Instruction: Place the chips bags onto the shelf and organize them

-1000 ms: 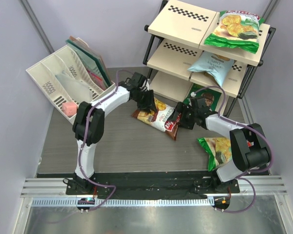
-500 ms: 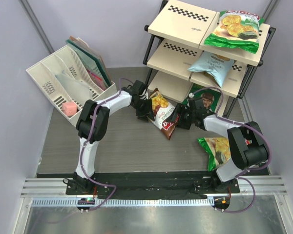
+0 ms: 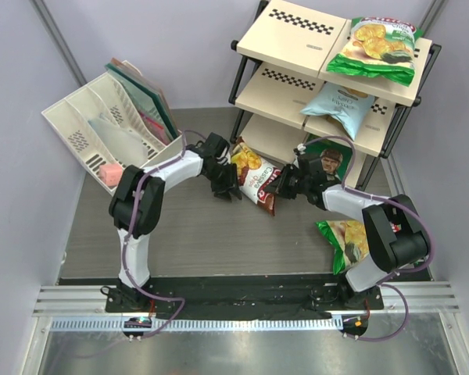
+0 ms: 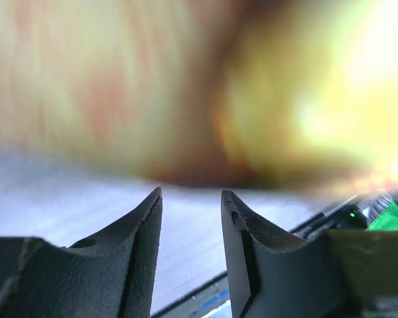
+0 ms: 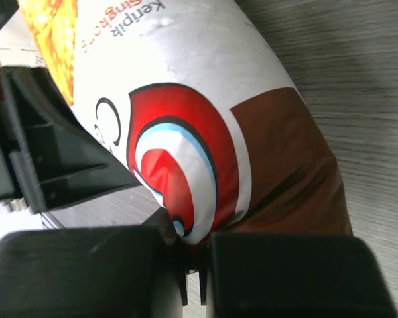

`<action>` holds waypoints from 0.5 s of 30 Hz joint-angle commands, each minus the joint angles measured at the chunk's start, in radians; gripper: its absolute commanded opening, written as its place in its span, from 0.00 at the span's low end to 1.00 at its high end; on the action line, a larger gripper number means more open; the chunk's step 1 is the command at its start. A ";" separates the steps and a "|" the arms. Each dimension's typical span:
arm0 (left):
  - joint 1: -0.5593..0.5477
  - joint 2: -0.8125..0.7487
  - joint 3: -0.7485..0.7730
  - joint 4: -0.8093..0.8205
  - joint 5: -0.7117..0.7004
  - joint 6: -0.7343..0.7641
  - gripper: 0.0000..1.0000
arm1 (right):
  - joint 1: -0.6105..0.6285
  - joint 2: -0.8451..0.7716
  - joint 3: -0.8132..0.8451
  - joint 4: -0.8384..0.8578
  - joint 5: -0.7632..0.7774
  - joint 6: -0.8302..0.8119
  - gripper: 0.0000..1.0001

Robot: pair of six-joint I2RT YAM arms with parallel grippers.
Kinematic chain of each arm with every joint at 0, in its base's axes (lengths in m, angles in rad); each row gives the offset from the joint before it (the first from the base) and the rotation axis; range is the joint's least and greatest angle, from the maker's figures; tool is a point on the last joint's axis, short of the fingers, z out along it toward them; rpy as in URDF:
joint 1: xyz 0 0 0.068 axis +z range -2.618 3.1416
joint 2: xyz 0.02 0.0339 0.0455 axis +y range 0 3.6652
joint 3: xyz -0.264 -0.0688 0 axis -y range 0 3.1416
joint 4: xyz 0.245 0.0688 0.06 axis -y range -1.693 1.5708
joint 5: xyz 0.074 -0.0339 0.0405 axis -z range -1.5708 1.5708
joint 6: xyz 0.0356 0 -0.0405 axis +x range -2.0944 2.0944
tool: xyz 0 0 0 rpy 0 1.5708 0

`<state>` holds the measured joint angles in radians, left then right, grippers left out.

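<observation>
The bench [image 3: 195, 234] carries the shelf [image 3: 297, 35] at its far right. A green-and-white bag [image 3: 375, 51] lies on the top tier and a light-blue bag [image 3: 340, 105] on the middle one, neither having moved in the last second. A second green-and-white bag [image 3: 348, 238] remains on the bench beside the right arm's base. The brown bag [image 3: 254, 176], a second ago lying flat at mid-bench, has been drawn toward the foot of the shelf and now stands tilted on edge between the two arms. The right tool [image 5: 196, 271], wide a second ago, has closed on the lower seam of the brown bag [image 5: 205, 152], pinching the foil between its pads. The left tool [image 4: 191, 199] is narrowly parted at the bag's other side, with bare bench showing in the gap; whether it bears on the bag cannot be told. The bag is thus probably secured for lifting, with two bags yet to shelve.
</observation>
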<state>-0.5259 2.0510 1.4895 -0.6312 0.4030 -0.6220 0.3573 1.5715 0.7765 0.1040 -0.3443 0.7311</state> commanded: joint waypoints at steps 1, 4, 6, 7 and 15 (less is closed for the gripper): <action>0.035 -0.144 -0.055 0.045 0.005 -0.056 0.41 | 0.015 0.033 -0.013 -0.067 -0.001 -0.024 0.01; 0.073 -0.198 -0.109 0.050 -0.027 -0.088 0.40 | 0.014 0.021 -0.016 -0.078 -0.034 -0.018 0.01; 0.093 -0.253 -0.136 0.028 -0.074 -0.097 0.38 | 0.015 -0.001 -0.013 -0.096 -0.057 -0.016 0.01; 0.116 -0.273 -0.146 0.021 -0.091 -0.099 0.38 | 0.016 -0.010 -0.006 -0.098 -0.085 -0.012 0.01; 0.248 -0.474 -0.287 -0.019 -0.191 -0.137 0.37 | 0.014 -0.186 0.009 -0.115 -0.104 0.166 0.01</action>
<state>-0.3218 1.6718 1.2575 -0.6327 0.2783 -0.7330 0.3653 1.4902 0.7757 0.0135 -0.4297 0.7769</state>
